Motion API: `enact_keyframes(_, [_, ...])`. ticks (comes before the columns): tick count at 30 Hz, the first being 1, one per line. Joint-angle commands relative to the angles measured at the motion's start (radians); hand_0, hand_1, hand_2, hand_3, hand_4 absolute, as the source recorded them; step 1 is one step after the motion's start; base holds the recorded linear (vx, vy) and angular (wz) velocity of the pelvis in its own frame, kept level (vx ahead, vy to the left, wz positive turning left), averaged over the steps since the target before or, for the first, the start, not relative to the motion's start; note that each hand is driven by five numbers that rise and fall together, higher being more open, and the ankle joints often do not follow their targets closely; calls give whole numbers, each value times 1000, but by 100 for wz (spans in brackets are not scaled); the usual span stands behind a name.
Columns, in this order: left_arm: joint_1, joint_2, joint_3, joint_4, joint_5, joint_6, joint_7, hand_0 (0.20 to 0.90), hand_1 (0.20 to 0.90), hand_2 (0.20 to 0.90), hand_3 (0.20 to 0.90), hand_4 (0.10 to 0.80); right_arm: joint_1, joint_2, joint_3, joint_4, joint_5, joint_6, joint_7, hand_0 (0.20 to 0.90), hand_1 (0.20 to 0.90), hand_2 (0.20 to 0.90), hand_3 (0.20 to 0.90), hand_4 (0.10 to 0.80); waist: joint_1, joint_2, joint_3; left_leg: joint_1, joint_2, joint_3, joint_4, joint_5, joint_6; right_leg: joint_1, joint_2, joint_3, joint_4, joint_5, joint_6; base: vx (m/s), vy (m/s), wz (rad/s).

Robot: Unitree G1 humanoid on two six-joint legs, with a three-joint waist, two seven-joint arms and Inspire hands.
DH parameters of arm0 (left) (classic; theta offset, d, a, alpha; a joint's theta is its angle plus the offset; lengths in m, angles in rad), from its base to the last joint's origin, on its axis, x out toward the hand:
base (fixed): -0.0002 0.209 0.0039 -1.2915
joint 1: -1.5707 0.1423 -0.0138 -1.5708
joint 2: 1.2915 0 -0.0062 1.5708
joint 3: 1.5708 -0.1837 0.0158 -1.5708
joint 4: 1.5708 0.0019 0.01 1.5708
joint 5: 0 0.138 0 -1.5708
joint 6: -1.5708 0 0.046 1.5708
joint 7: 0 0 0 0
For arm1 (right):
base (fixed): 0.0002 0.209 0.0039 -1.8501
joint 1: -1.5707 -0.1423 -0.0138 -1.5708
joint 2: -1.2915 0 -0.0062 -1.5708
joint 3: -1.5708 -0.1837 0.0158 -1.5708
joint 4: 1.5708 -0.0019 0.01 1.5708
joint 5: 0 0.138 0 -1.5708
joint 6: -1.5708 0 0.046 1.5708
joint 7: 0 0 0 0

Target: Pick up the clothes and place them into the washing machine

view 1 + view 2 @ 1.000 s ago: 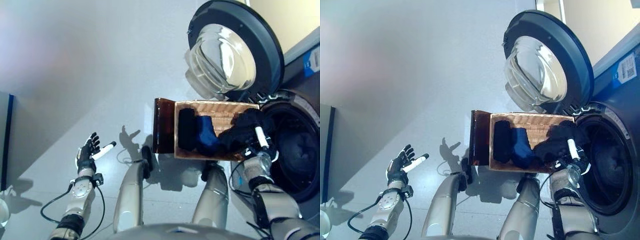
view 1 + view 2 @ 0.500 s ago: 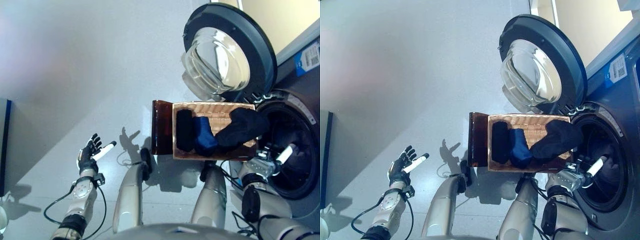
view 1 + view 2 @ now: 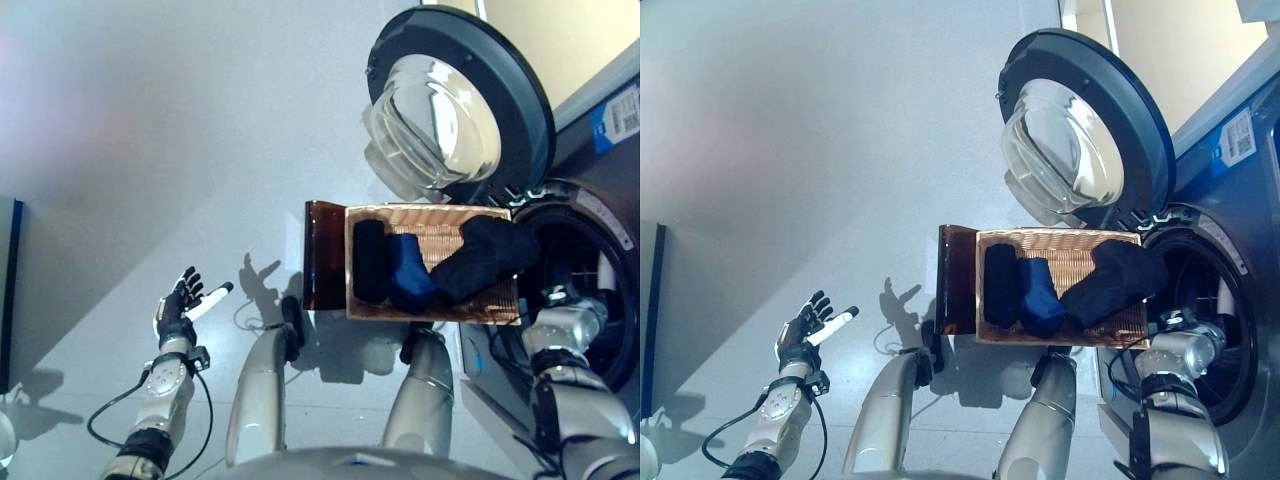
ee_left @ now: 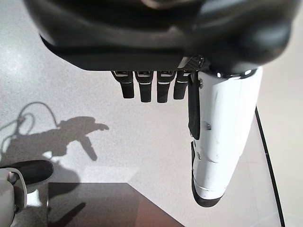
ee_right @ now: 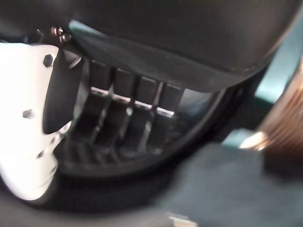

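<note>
Left eye view: 3 dark clothes (image 3: 430, 265) are lying side by side in the brown basket (image 3: 325, 255); my right hand (image 5: 118, 113), fingers curled, is reaching into the washing machine (image 3: 590, 290); my left hand (image 3: 180, 305) is hanging open.

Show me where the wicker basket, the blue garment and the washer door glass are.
wicker basket (image 3: 440, 216): left eye view, on its bare woven floor near the far rim.
blue garment (image 3: 408, 272): left eye view, on the middle of the cloth.
washer door glass (image 3: 1068, 150): right eye view, on the clear bowl's centre.
</note>
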Motion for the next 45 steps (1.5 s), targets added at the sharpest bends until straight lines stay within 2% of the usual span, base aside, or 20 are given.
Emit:
enact_keyframes(1, [20,73,66,-9,26,-84,37,900,900,900,900,800,40,-25,88,-82,-244,-7,-72,900,900,900,900,800,0,-21,-28,24,47,-30,-32,19,-97,58,-33,30,-147,166,0,0,0,0])
enact_keyframes(3, [23,73,72,-7,28,-84,43,900,900,900,900,800,48,-9,118,-103,-301,9,-92,900,900,900,900,800,2,-22,-27,25,47,-30,-32,19,-97,59,-33,31,-148,167,-1,0,0,0])
enact_keyframes(5, [31,76,88,-18,39,-88,61,900,900,900,900,800,74,3,188,-176,-511,55,-167,900,900,900,900,800,6,-23,-26,21,47,-29,-26,20,-96,59,-34,28,-145,169,0,0,0,0])
enact_keyframes(6, [32,76,88,-18,40,-88,61,900,900,900,900,800,76,4,187,-179,-514,57,-170,900,900,900,900,800,5,-23,-26,20,47,-29,-26,20,-96,59,-34,28,-145,169,0,0,0,0])
enact_keyframes(7, [37,79,106,-33,58,-93,75,900,900,900,900,800,102,-26,239,-253,-768,120,-247,900,900,900,900,800,7,-22,-27,16,47,-31,-25,21,-95,62,-35,26,-147,169,2,0,0,0])
enact_keyframes(8, [34,81,116,-16,73,-97,81,900,900,900,900,800,112,-38,253,-295,-865,148,-269,900,900,900,900,800,6,-22,-28,13,47,-32,-21,20,-95,62,-35,25,-146,168,2,0,0,0])
enact_keyframes(9, [34,81,116,-16,73,-97,81,900,900,900,900,800,113,-38,252,-297,-867,150,-270,900,900,900,900,800,6,-22,-29,12,47,-33,-21,19,-95,61,-35,24,-146,168,2,0,0,0])
enact_keyframes(10, [20,82,120,19,96,-105,86,900,900,900,900,800,109,-74,294,-271,-1043,201,-302,900,900,900,900,800,10,-21,-32,7,47,-36,-17,18,-96,60,-38,23,-143,167,5,0,0,0])
enact_keyframes(12, [19,82,126,22,110,-108,89,900,900,900,900,800,90,-90,316,-242,-1124,239,-322,900,900,900,900,800,14,-20,-35,1,44,-42,-13,17,-95,59,-40,23,-143,167,6,1,-9,7])
enact_keyframes(13, [19,82,127,22,110,-109,89,900,900,900,900,800,88,-90,317,-241,-1125,239,-323,900,900,900,900,800,13,-20,-35,0,44,-42,-13,17,-95,58,-40,23,-142,167,6,-4,2,13])
enact_keyframes(14, [21,82,138,19,118,-111,94,900,900,900,900,800,70,-97,322,-229,-1179,280,-343,900,900,900,900,800,15,-22,-38,-5,43,-42,-9,15,-94,54,-41,25,-141,168,7,-5,7,9])
enact_keyframes(21, [26,63,149,-15,130,-81,97,900,900,900,900,800,20,-72,296,-152,-1186,371,-398,900,900,900,900,800,18,-20,-45,-19,42,-43,-1,8,-92,39,-39,29,-135,167,6,0,10,3])
enact_keyframes(24, [34,54,160,-14,139,-73,99,900,900,900,900,800,54,-73,290,-245,-1285,428,-427,900,900,900,900,800,15,-22,-45,-17,45,-41,-2,5,-92,37,-34,33,-131,164,6,0,0,0])
enact_keyframes(25, [39,49,165,-20,151,-80,98,900,900,900,900,800,72,-100,315,-285,-1423,471,-435,900,900,900,900,800,14,-21,-43,-15,45,-40,-4,2,-92,37,-33,35,-131,162,8,0,0,0])
enact_keyframes(29, [41,57,169,-9,169,-108,89,900,900,900,900,800,75,-160,354,-281,-1584,476,-430,900,900,900,900,800,14,-16,-44,-21,47,-41,4,0,-92,31,-33,38,-128,163,9,0,0,0])
enact_keyframes(30, [46,66,168,-18,168,-125,79,900,900,900,900,800,74,-218,389,-274,-1692,489,-445,900,900,900,900,800,14,-17,-45,-23,46,-42,4,0,-93,28,-35,40,-127,163,9,0,0,0])
enact_keyframes(33, [50,75,170,-14,159,-135,69,900,900,900,900,800,66,-251,406,-260,-1735,502,-433,900,900,900,900,800,13,-17,-49,-27,46,-44,6,0,-94,23,-35,43,-126,163,9,0,0,0])
enact_keyframes(36, [52,81,166,5,147,-145,53,900,900,900,900,800,69,-324,467,-210,-1864,533,-412,900,900,900,900,800,11,-21,-56,-30,46,-46,7,0,-96,22,-33,45,-127,161,8,0,0,0])
enact_keyframes(40, [53,81,157,6,141,-152,50,900,900,900,900,800,74,-363,482,-207,-1892,529,-409,900,900,900,900,800,7,-27,-56,-29,48,-44,7,1,-98,21,-33,45,-126,161,8,0,0,0])
enact_keyframes(45, [42,78,115,11,122,-164,44,900,900,900,900,800,47,-379,567,-182,-1934,517,-405,900,900,900,900,800,3,-30,-46,-29,49,-40,15,-2,-100,14,-30,54,-119,160,5,0,0,0])
